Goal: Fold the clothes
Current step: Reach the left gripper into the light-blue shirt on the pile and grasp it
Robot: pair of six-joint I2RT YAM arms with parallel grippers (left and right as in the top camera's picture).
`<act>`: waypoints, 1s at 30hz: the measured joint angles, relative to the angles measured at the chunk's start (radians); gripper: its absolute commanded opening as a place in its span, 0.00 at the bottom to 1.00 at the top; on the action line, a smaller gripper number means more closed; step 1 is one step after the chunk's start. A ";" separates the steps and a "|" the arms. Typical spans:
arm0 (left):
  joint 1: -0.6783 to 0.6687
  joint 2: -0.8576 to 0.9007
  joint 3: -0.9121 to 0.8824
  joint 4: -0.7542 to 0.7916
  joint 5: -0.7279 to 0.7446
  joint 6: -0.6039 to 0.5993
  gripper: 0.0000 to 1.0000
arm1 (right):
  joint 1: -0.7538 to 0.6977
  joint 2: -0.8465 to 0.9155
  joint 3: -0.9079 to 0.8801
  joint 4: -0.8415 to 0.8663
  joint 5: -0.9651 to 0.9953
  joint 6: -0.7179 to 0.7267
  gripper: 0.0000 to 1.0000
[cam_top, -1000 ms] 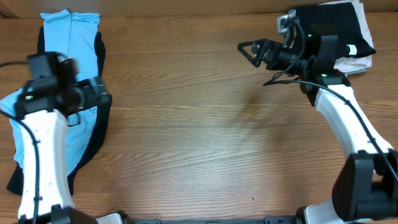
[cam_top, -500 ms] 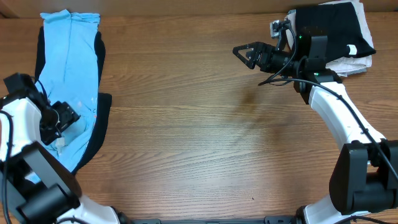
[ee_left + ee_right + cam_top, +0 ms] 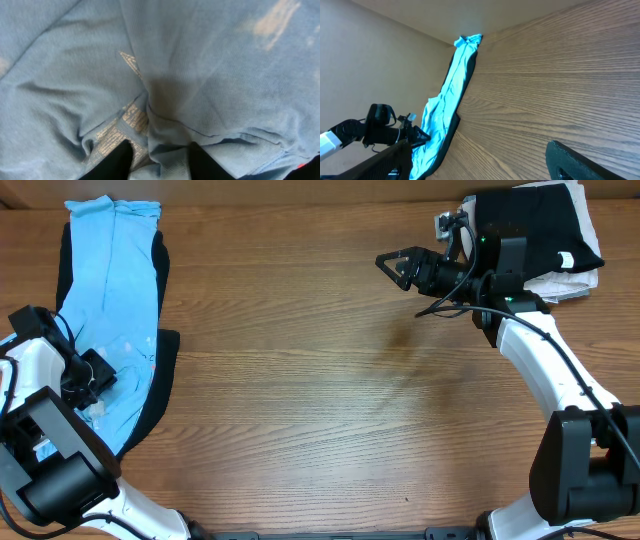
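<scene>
Wood-grain surface (image 3: 320,410) fills the overhead frame. Along its left edge the light blue T-shirt (image 3: 115,280) lies crumpled lengthwise over a dark garment (image 3: 158,395). A stack of dark and white cloth (image 3: 530,220) sits upper right. At lower left the left jaws are closing on a raised fold of the T-shirt. The right jaws hang spread above bare wood, upper right, grasping nothing. Pick-up looks to be the step in hand. Next, I judge, the T-shirt needs dragging to the centre and spreading flat.

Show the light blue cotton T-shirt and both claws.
Light blue cotton T-shirt (image 3: 110,270): overhead view, upper part.
Left claw (image 3: 161,160): left wrist view, between fingertips.
Right claw (image 3: 393,270): overhead view, between fingertips.
</scene>
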 measured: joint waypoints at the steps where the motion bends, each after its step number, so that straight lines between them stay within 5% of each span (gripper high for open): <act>1: 0.000 0.000 0.000 0.002 0.000 -0.003 0.25 | 0.000 0.000 0.000 0.000 0.000 0.000 0.88; 6: 0.000 0.000 0.000 0.008 0.019 -0.017 0.19 | 0.000 0.000 0.000 0.000 0.004 0.000 0.88; 10: 0.000 0.000 0.000 0.009 0.038 -0.021 0.43 | 0.000 0.000 0.000 0.000 0.007 0.000 0.88; 14: 0.000 0.000 0.000 -0.013 0.046 -0.021 0.47 | 0.000 0.000 0.000 -0.002 0.007 0.000 0.88; 22: 0.000 0.000 -0.023 0.035 0.045 -0.014 0.25 | 0.000 0.000 0.000 -0.009 0.022 0.000 0.88; 26: 0.000 0.000 -0.042 0.047 0.045 -0.013 0.04 | 0.000 0.000 0.000 -0.010 0.025 0.000 0.88; 30: 0.000 0.000 -0.043 0.050 0.055 -0.010 0.04 | 0.000 0.000 0.000 -0.009 0.026 0.000 0.88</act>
